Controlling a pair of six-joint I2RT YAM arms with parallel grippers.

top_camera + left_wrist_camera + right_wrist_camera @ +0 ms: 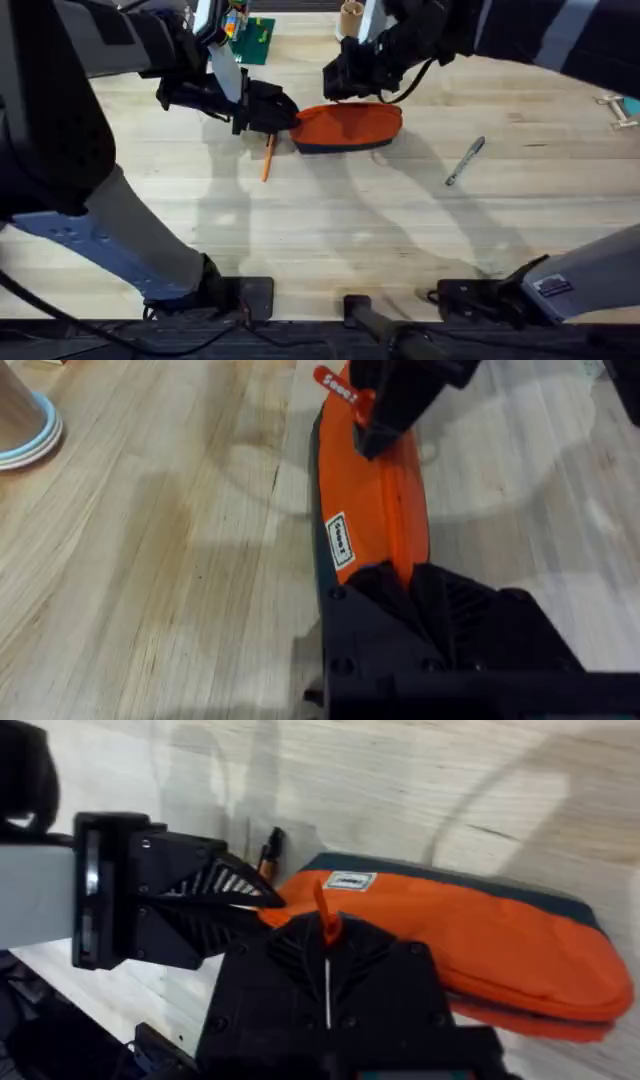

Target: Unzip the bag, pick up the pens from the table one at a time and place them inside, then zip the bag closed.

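Plainly one bag (348,126), two pens (465,160)

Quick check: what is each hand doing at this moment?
Left hand: shut on the end of the bag.
Right hand: shut on the zipper pull.

Matt orange cloth bag (348,126), grained wooden table (330,230), metallic silver-grey pen (465,160)

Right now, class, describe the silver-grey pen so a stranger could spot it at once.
On the wooden table, find the orange bag at the centre. The silver-grey pen lies alone to its right, slanted. Unlike the orange pen at the bag's left end, it is metallic grey.
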